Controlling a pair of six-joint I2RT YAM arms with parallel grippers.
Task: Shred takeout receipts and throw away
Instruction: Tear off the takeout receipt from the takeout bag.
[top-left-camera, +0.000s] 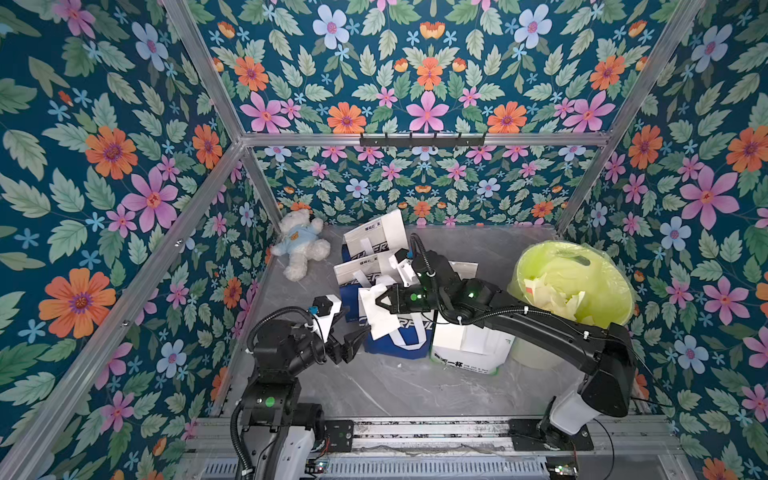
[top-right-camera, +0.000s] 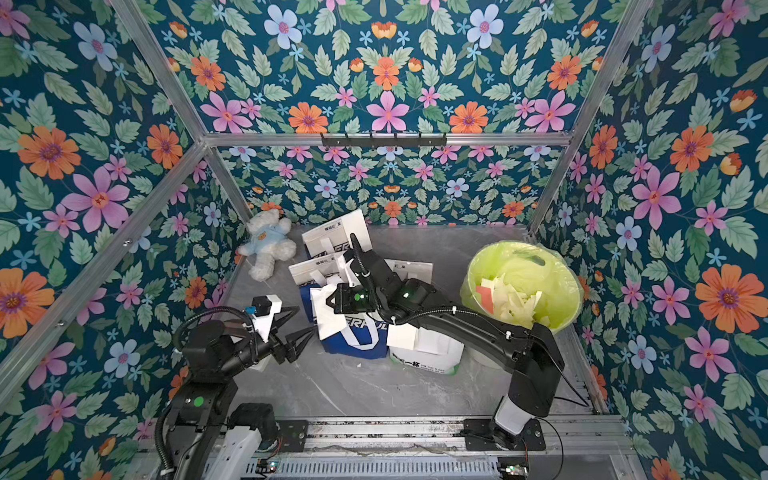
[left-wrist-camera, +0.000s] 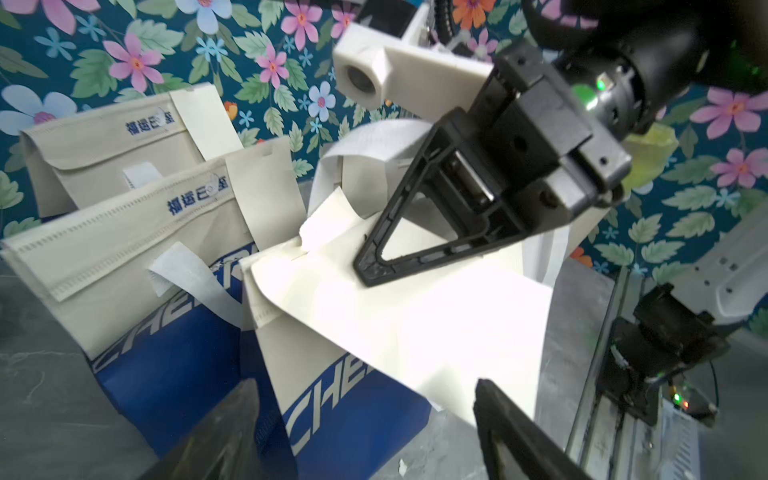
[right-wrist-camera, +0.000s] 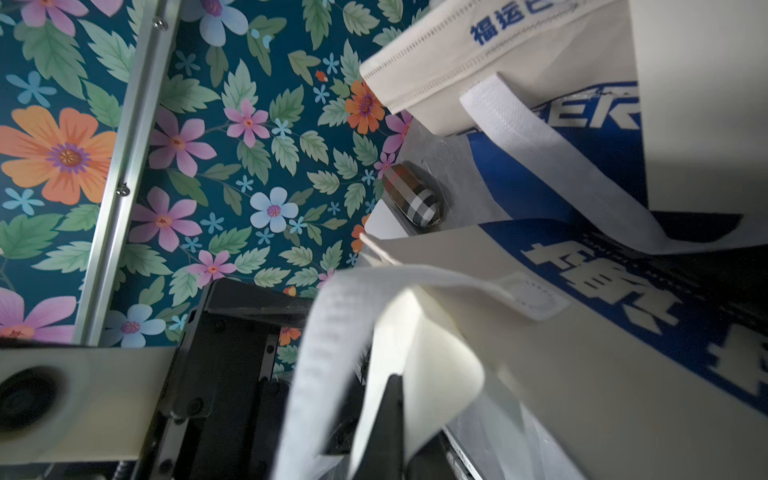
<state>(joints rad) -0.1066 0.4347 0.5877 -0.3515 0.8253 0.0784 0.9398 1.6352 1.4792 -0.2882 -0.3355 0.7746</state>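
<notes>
Receipt (left-wrist-camera: 415, 324): you're looking at a thin, plain white sheet, matte, no print legible. It's roughly rect. and drapes down the front of the nearest bag (left-wrist-camera: 357, 415), w/ the top edge buckled into a curl and the lower corner hanging free.

Your R gripper (left-wrist-camera: 365, 270) has its jaws pressed together, pinching the receipt near its top. In the right wrist view the paper curls round a black finger (right-wrist-camera: 392, 411).

Your L gripper (top-right-camera: 300, 325) has its jaws spread w/ nothing between them. It sits well above the table, just beside that bag on the left arm's side. The receipt's lower corner is near one finger; can't tell if they touch.

More paper:
- Two pale slips (left-wrist-camera: 208, 120) stand against the top bands of the rear bags.
- Torn scraps (top-left-camera: 552, 295) are heaped in the bin (top-left-camera: 611, 307), right side.
- One tiny fleck (top-right-camera: 359, 365) lies on the table (top-left-camera: 415, 390) in front of the bags.

Materials:
- Bags are non-woven fabric, blue body, off-white band w/ stitched hem.
- The strap handles (right-wrist-camera: 561, 158) are flat w/ a dimpled weave.
- The bin is round, w/ a glossy lime plastic liner.
- The table is grey, marble-look, smooth.
- A teddy (top-left-camera: 301, 245), fluffy white in a pale blue top, lies in the far left corner.
</notes>
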